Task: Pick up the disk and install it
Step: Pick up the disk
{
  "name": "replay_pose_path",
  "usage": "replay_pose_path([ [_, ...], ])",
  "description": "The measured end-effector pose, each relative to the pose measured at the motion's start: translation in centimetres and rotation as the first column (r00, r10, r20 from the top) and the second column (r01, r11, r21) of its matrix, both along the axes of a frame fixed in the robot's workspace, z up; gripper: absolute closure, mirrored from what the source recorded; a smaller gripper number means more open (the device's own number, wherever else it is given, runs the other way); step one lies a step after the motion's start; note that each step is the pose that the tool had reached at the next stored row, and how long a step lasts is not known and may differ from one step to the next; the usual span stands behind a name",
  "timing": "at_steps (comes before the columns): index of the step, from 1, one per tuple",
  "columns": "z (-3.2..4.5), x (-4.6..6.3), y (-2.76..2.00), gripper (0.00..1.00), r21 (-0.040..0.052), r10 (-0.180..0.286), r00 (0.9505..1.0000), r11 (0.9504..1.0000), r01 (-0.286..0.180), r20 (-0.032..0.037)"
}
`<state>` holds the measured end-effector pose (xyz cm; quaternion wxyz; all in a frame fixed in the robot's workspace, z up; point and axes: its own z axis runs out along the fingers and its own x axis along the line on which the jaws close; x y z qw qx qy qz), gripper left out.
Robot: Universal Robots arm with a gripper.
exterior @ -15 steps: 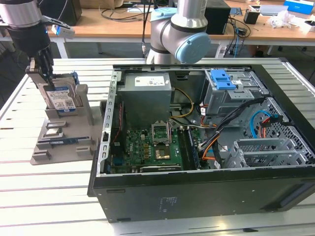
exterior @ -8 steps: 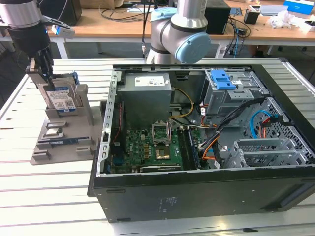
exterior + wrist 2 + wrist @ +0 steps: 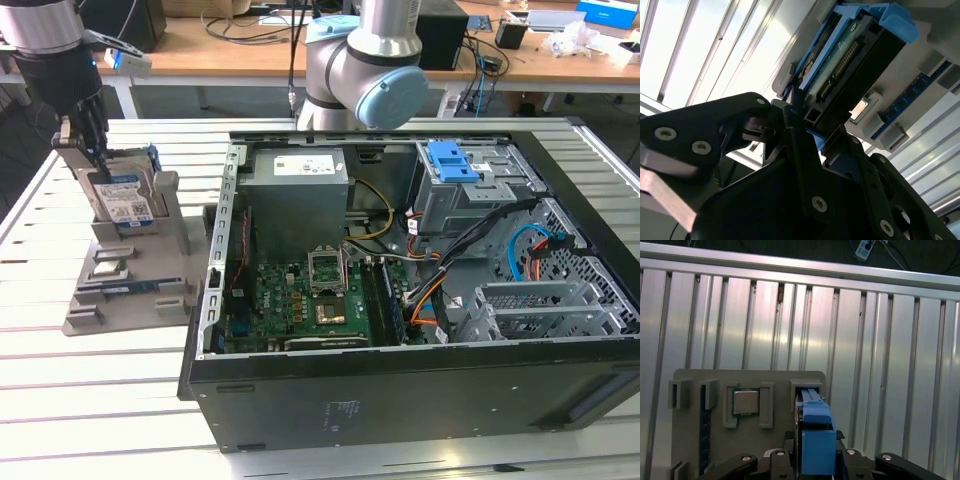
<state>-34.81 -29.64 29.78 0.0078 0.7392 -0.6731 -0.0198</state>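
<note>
The gripper (image 3: pixel 88 150) is closed on the upper end of the disk (image 3: pixel 125 205), one black finger (image 3: pixel 792 112) pressed against each side of it. The disk stands upright on edge in a slot of a grey holder (image 3: pixel 80 315), which sits on the slatted metal table (image 3: pixel 60 400) toward its edge on the exterior view's left, just beside the open PC case (image 3: pixel 400 390). The disk's broad face carries a white-and-blue label with barcodes; the print is too small to read. In the first wrist view the blue rail (image 3: pixel 816 440) along the disk's narrow side lies between the fingers, and in the second wrist view the disk's connector end and circuit board (image 3: pixel 840 60) show above the fingers. The holder also carries a square processor chip (image 3: pixel 746 401) in a recess and a blue memory stick (image 3: pixel 120 288) near its front. Inside the case, the grey power supply (image 3: pixel 300 200) bears a white sticker (image 3: pixel 305 165), and a blue bracket (image 3: pixel 450 160) tops the drive cage.
</note>
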Motion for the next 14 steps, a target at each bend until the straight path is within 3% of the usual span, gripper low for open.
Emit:
replay_pose_path([
  [14, 4.08, 0.0, 0.08, 0.63, 0.0001, 0.000, 1.0000, 1.0000, 0.000, 0.0001],
])
